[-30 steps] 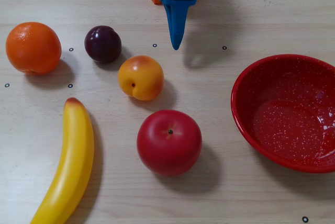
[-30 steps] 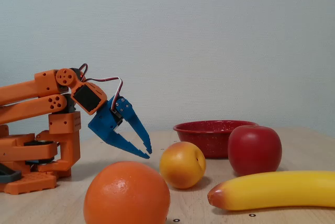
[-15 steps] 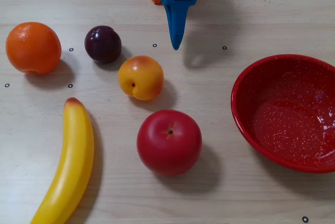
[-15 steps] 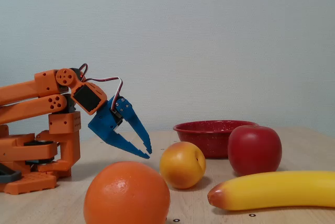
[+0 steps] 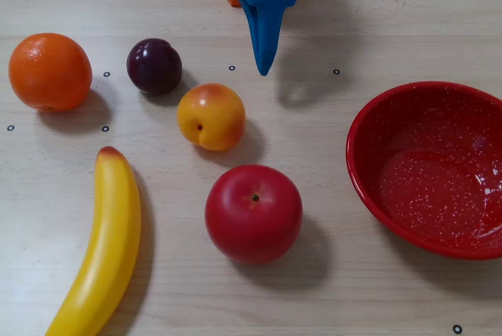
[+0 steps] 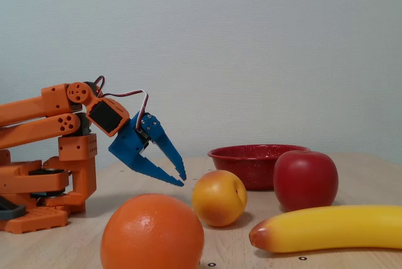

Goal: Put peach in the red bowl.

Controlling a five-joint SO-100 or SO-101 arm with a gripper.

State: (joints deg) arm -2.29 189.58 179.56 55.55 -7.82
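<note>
The peach (image 5: 210,116) lies on the wooden table left of centre in a fixed view; from the side it shows as the small yellow-orange peach (image 6: 218,198) in front of the bowl. The red bowl (image 5: 369,187) sits at the right edge with nothing in it, and its rim (image 6: 251,153) shows behind the fruit. My blue gripper (image 5: 264,69) hangs above the table beyond the peach and a little to its right. In the side view the gripper (image 6: 182,181) points down toward the peach, tips together, holding nothing, a short gap away from the fruit.
A red apple (image 5: 253,213) lies just in front of the peach, between it and the bowl's side. A dark plum (image 5: 154,66) and an orange (image 5: 49,71) sit to the left, a banana (image 5: 102,242) at the front left. The orange arm base (image 6: 38,181) stands at the back.
The gripper has lifted slightly and edged a little toward the peach. The fruit and the bowl have not moved.
</note>
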